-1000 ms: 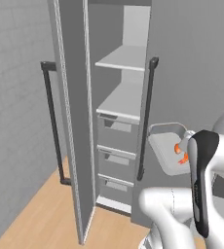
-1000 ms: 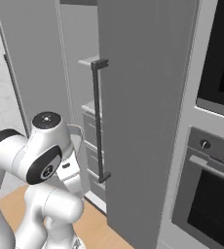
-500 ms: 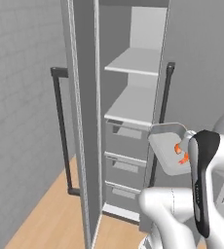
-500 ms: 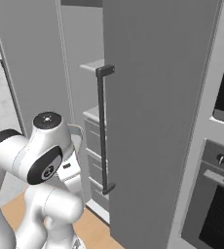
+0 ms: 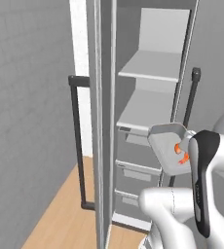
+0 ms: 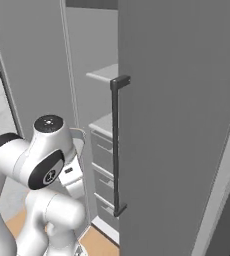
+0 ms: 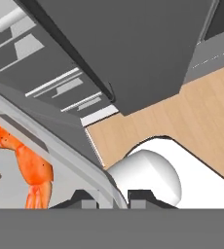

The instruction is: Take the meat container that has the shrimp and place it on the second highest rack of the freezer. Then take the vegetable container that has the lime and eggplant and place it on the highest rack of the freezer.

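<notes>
At centre right, the two-finger gripper (image 7: 105,197) pinches the rim of the clear grey shrimp tray (image 5: 168,151), lifted level with the freezer's lower pale shelf board (image 5: 145,111) for loading

The freezer (image 5: 148,121) stands open on a light wooden floor (image 5: 60,223). Inside it, the highest rack (image 5: 153,65) is a flat pale grey shelf board, and nothing is seen lying on it. The second highest rack (image 5: 145,109) sits below it, likewise bare where it shows. Under that come grey drawer fronts (image 5: 133,168), stacked one above another down to the floor.
</notes>
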